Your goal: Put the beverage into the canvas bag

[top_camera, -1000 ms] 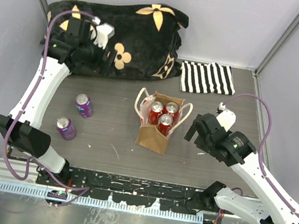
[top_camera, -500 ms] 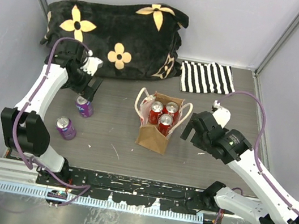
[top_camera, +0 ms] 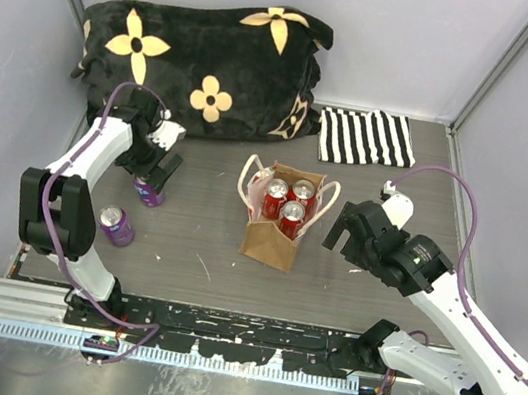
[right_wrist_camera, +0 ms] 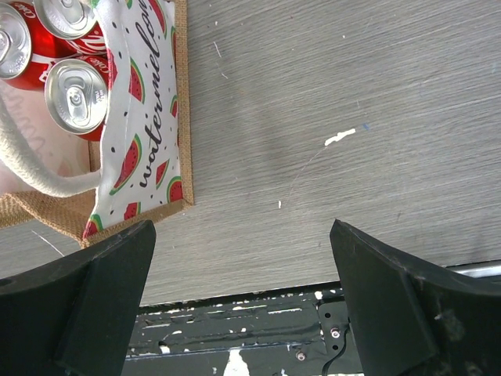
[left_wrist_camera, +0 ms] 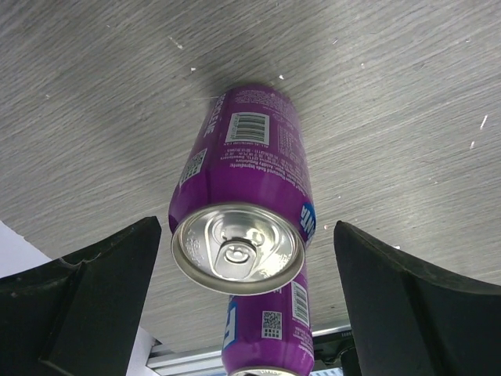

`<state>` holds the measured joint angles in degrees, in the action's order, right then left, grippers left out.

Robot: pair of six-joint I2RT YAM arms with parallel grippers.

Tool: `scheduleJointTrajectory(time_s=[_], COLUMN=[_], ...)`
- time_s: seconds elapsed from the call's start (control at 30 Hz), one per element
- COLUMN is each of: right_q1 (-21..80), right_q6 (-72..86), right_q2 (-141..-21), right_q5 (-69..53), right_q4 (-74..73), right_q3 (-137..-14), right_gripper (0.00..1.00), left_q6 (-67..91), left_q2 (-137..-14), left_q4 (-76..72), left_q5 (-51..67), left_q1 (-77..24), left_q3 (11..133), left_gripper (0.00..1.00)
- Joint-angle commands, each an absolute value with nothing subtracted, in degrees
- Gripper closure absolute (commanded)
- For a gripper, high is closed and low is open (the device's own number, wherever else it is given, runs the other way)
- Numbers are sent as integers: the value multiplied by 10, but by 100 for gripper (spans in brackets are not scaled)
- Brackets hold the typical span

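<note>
Over on the left of the table (top_camera: 195,247), a purple can (top_camera: 118,226) stands upright by itself near the front edge. Just behind it and slightly to the right stands another purple can (left_wrist_camera: 237,235), also upright on the table. The left gripper (left_wrist_camera: 246,235) hangs over this one with its jaws spread wide, one finger on each side and a gap to the can on both. Behind them lies a black cushion (top_camera: 206,56) with pale flowers.

In the middle stands the canvas bag (top_camera: 269,244), upright and open, with three red cans (top_camera: 284,204) inside and its cream handles (right_wrist_camera: 35,176) drooping outward. A striped cloth (top_camera: 365,138) lies flat behind and to the right of it.

Right of the bag, the right gripper (right_wrist_camera: 246,258) hovers over bare table with its jaws wide and nothing between them. It seems to stand clear of the bag's side, though the top view leaves that uncertain.
</note>
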<state>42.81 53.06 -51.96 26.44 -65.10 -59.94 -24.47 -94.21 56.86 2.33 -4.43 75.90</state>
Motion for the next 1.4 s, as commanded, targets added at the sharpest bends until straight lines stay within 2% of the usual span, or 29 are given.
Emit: scheduleJointTrajectory(time_s=[0.0, 0.1, 0.17, 0.27, 0.43, 0.5, 0.53, 0.73, 0.97, 1.13, 1.37], right_q1=[430, 430, 430, 430, 430, 430, 430, 430, 430, 430, 430], right_q6=[541, 541, 540, 537, 533, 532, 532, 527, 518, 524, 542], right_q2=[-510, -509, -511, -517, -522, -522, -522, -528, -541, -533, -510], right_q5=[273, 276, 277, 278, 277, 277, 278, 273, 266, 264, 268], right_q4=[-654, -655, -655, -654, -653, -652, -653, -641, -628, -630, -646], right_q3=[-604, -604, -604, -606, -608, -608, -608, -606, -606, -601, -594], right_gripper=[0, 0, 0, 0, 0, 0, 0, 0, 0, 0, 0], left_q6=[-254, -254, -253, -247, -233, -225, -220, -166, -105, -88, -123], left_q2=[-952, -955, -956, -959, -958, -960, -962, -1004, -1053, -1044, -1007], left_q4=[555, 559, 561, 567, 584, 601, 612, 678, 638, 591, 578], left_q5=[17, 23, 27, 37, 49, 59, 64, 131, 196, 216, 212], left_q1=[-43, -43, -43, -43, -43, -43, -43, -64, -163, -258, -373], left_q3=[752, 746, 744, 746, 785, 831, 862, 1133, 1373, 1370, 1255], left_gripper=[3, 8, 16, 37, 85, 97, 100, 100, 100, 100, 100])
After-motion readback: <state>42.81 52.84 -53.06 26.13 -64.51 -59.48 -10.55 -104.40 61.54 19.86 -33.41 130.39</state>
